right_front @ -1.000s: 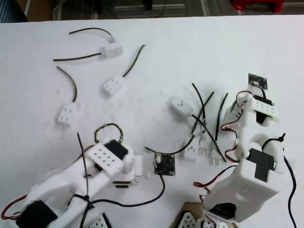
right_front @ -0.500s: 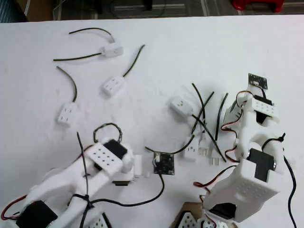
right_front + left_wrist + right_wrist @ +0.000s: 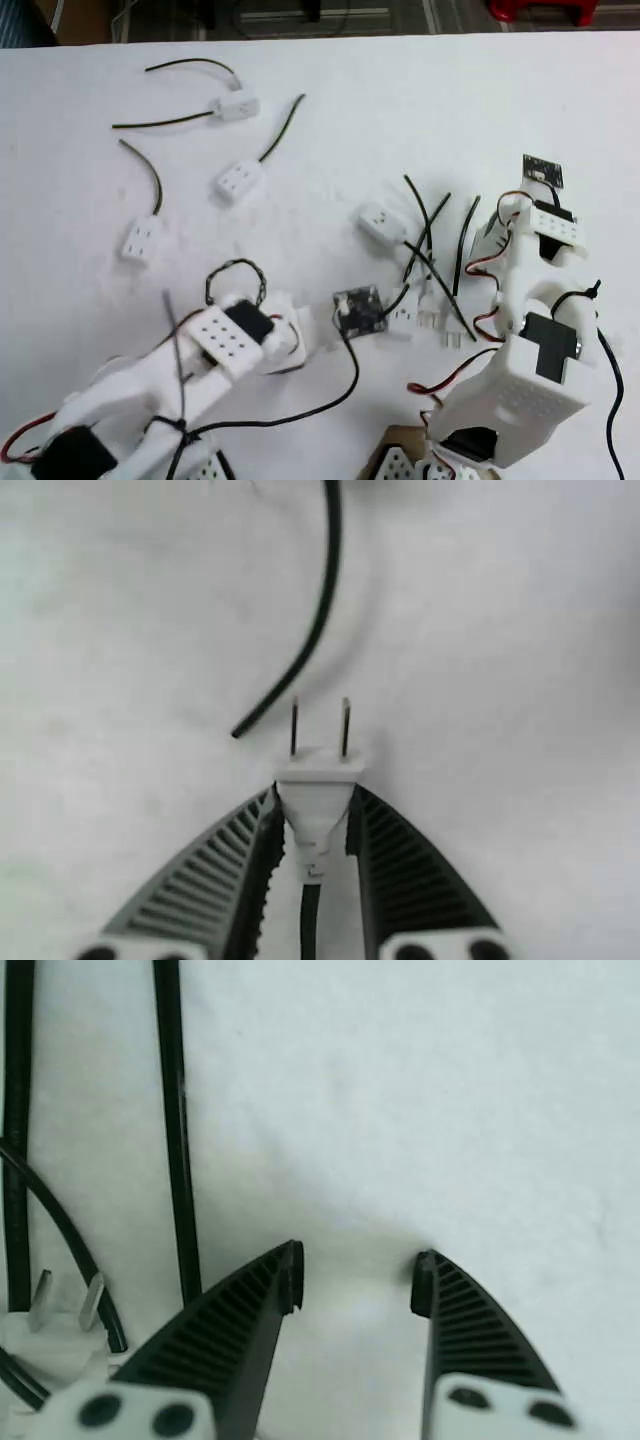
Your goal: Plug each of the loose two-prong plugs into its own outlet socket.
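Observation:
My left gripper [image 3: 313,796] is shut on a white two-prong plug [image 3: 318,780], whose prongs point away from me over the white table. In the high view this gripper [image 3: 298,335] sits low and left of centre. Several white outlet sockets lie apart: one [image 3: 238,105] at the far left, one [image 3: 239,179] below it, one [image 3: 142,238] further left, and one [image 3: 381,222] near the middle. Loose plugs [image 3: 428,320] with black cords lie beside the right arm. My right gripper [image 3: 355,1265] is open above bare table, with a plug [image 3: 50,1335] off to one side.
Black cords [image 3: 430,235] cross between the middle socket and the right arm [image 3: 535,290]. A loose cord end [image 3: 300,650] lies just ahead of the held plug. A brown box with white parts [image 3: 400,455] sits at the near edge.
The left arm has swung right and forward with the plug, and its wrist board now sits closer to the loose plugs. The right arm has not moved.

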{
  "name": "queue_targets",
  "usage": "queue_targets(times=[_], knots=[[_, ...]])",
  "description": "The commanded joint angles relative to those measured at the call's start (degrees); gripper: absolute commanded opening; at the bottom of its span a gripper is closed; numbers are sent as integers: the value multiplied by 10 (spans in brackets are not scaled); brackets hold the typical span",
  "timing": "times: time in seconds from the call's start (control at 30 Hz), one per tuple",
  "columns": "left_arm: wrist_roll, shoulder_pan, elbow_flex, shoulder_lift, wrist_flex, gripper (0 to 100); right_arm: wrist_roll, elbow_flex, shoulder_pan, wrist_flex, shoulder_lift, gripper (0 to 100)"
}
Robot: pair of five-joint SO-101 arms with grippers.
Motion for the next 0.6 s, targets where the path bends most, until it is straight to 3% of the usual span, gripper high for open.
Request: queue_targets(times=[0.0,0.23,0.47,0.57], knots=[[66,6,21,-91,-57,23,-6,-4,3,-22,7,212],[149,3,162,-393,-135,23,-6,-4,3,-22,7,212],[187,3,304,-748,-149,23,-6,-4,3,-22,7,212],[187,2,304,-739,-187,23,-6,-4,3,-22,7,212]])
